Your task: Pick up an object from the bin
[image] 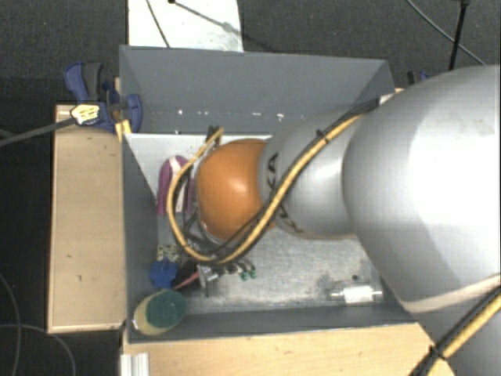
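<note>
Closest to the camera is the arm (423,202), a thick grey link that enters from the view's right and covers much of the bin (258,84). Beyond it sits the orange cover (227,186) at the wrist, with a yellow cable (297,167) looped around it. Dark lettering runs along the grey housing beside that cover, but the cable crosses it and I cannot read it. Below the cover, the gripper (205,276) is low over the front-left part of the bin floor; whether it is spread or pressed together I cannot tell. A blue lump (162,273) lies just beside it toward the view's left, and some small green bits (247,272) lie just to its other side. A round yellow pad with a green face (160,312) rests in the front-left corner, a small white cylinder (356,294) lies well apart along the front wall, and a purple thing (167,180) leans against the left wall farther back. I judge this to be the reaching step, with nothing seen held. The blue lump looks the likeliest pick; the next move calls for centring over it, closing, then lifting straight up clear of the wall.
</note>
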